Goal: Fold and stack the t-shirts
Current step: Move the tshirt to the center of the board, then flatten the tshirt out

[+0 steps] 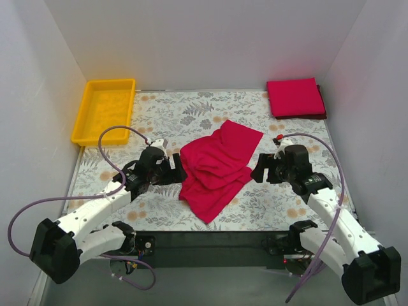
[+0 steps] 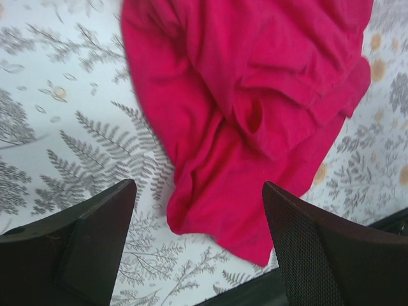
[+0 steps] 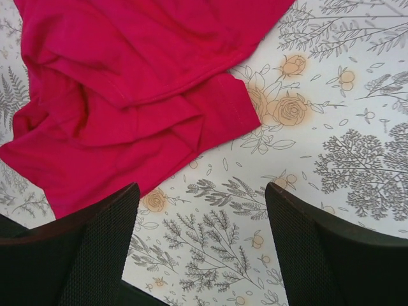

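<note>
While both sets of jaws stand apart and empty, one crumpled t-shirt [image 1: 217, 169] lies between them at the middle of the table [image 1: 191, 108].
Left jaws: spread wide, gripping nothing, positioned just beside the shirt's left edge over the floral-print table cover; in the left wrist view the crimson cloth lies bunched in folds ahead of the two dark fingers [image 2: 95, 229]. Right jaws: likewise spread, gripping nothing, just beside the shirt's right edge; in the right wrist view a stitched hem runs ahead and to the left of the fingers [image 3: 89, 248]. Folded t-shirts [image 1: 295, 97] form a neat square stack at the far right corner, well apart from the crumpled one. A yellow plastic tray [image 1: 104, 110] sits at the far left corner.
</note>
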Robot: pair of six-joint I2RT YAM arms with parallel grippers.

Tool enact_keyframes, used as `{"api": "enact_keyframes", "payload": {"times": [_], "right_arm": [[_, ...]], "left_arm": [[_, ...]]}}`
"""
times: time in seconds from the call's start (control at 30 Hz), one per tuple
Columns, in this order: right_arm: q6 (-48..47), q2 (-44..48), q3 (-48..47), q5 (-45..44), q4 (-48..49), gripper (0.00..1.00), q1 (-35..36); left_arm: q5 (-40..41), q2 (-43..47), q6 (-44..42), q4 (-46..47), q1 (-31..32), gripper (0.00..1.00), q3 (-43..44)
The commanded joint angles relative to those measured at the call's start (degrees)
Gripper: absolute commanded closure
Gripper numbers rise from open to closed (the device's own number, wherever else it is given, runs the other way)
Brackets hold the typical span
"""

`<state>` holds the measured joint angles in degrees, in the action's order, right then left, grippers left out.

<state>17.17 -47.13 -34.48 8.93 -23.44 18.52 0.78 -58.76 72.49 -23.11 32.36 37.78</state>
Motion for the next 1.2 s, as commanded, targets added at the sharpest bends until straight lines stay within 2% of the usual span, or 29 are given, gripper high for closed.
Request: {"api": "enact_keyframes", "payload": {"times": [0.0, 0.1, 0.37, 0.9, 1.0, 1.03, 1.1, 1.17], "right_arm": [[3.8, -4.3, 0.8, 2.6, 7.5, 0.16, 0.3], [5.6, -9.4, 0.2, 1.5, 14.1, 0.21, 0.2], [4.8, -27.4, -6.5, 0.0, 20.0, 0.27, 0.1], [3.8, -45.6, -13.4, -2.8, 25.5, 0.32, -0.7], [3.5, -48.0, -14.6, -1.7, 26.3, 0.38, -0.7], [3.6, -49.4, -15.2, -0.7, 26.8, 0.44, -0.7], [3.7, -50.9, -15.9, 0.4, 27.2, 0.47, -0.7], [4.2, -52.3, -16.6, 1.4, 28.3, 0.56, -0.7]], "left_arm": [[-1.7, -1.1, 2.8, 0.0, 3.2, 0.21, 0.3], [1.5, -3.9, 3.5, 0.2, 5.5, 0.21, 1.8], [4.8, -8.6, 6.4, 3.8, 7.0, 0.23, 2.5], [8.4, -18.4, 3.0, 6.4, 7.9, 0.24, 7.9], [8.0, -20.0, 2.8, 6.8, 7.9, 0.24, 8.4], [8.1, -20.3, 2.7, 6.9, 7.9, 0.24, 8.2], [8.2, -21.2, 2.7, 6.9, 7.9, 0.24, 7.9], [8.2, -22.4, 2.8, 7.3, 7.9, 0.24, 7.7]]}}
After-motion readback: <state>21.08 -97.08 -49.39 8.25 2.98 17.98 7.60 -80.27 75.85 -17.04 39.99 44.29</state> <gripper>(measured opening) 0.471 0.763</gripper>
